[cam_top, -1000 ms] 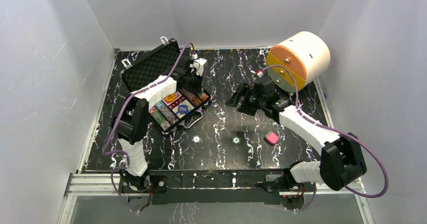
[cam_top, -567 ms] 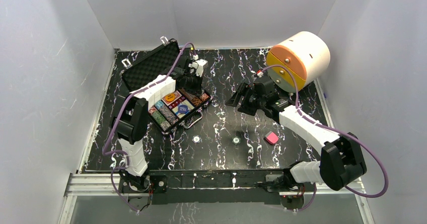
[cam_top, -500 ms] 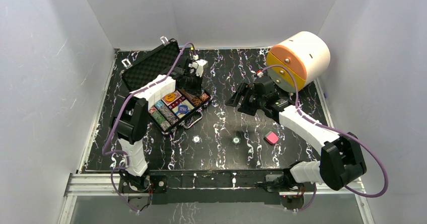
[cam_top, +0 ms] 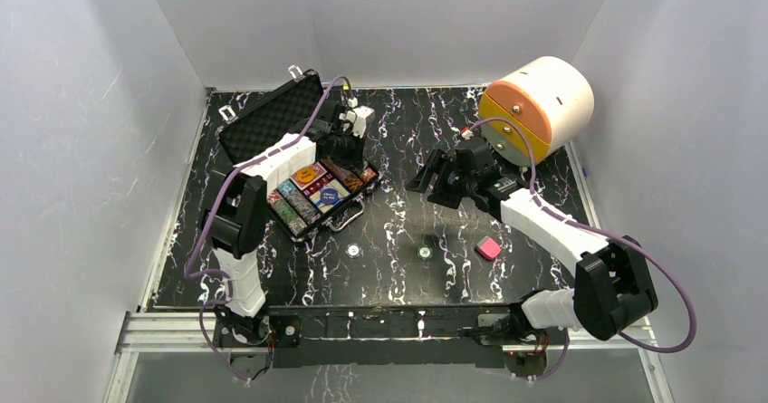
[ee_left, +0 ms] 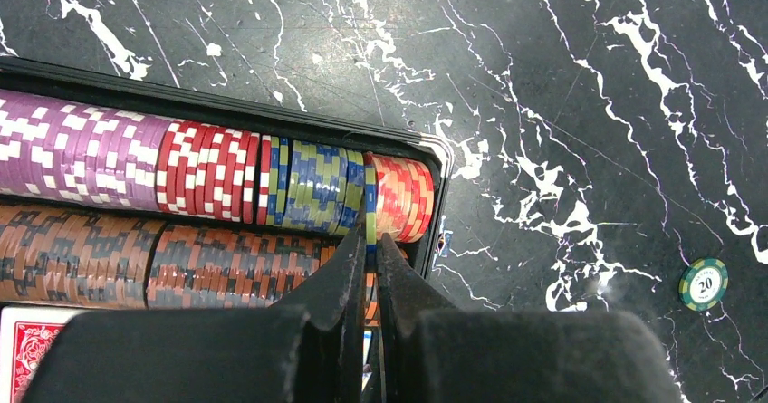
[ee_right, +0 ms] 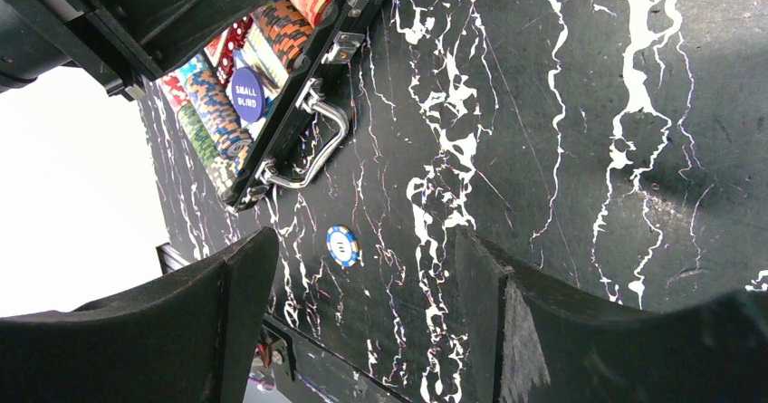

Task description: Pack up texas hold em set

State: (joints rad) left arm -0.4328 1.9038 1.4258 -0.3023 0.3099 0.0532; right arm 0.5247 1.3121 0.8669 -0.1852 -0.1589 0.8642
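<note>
The black case [cam_top: 337,218] lies open at the left, its foam-lined lid [cam_top: 270,119] tipped back. Rows of multicolour poker chips [ee_left: 208,172] fill it, beside a red-backed card deck [ee_left: 20,356]. My left gripper [ee_left: 371,240] is shut on a green-and-blue chip [ee_left: 370,211] standing on edge near the right end of the top row. From above, the left gripper [cam_top: 348,153] sits over the case's far right corner. My right gripper [ee_right: 364,244] hangs open above the bare table, right of the case [ee_right: 303,104]. A blue "small blind" button [ee_right: 246,93] rests in the case.
Two loose chips [cam_top: 352,251] [cam_top: 425,253] lie on the table in front of the case; one is blue and white [ee_right: 343,246], one green, marked 20 [ee_left: 705,283]. A pink block [cam_top: 489,248] sits further right. A cream-and-orange cylinder [cam_top: 536,110] stands at the back right.
</note>
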